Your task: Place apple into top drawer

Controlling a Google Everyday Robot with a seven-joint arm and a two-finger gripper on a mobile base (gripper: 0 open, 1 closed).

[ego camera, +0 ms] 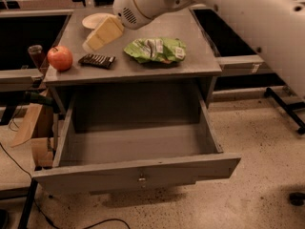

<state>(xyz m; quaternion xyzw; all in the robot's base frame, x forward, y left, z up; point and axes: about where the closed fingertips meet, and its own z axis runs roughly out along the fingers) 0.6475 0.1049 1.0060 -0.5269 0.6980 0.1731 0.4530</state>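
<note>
The red-orange apple (60, 57) sits at the front left corner of the grey cabinet top (190, 42). The top drawer (138, 171) is pulled wide open below it, with a small lock on its front panel, and nothing shows inside. My gripper (97, 37) hangs over the cabinet top, up and to the right of the apple and apart from it, with the white arm reaching in from the upper right.
A dark snack bar (97, 60) lies just right of the apple. A green chip bag (156, 49) lies mid-top. A cream bowl (93, 20) stands at the back, partly behind the gripper. A cardboard box (33, 128) and cables lie on the floor at the left.
</note>
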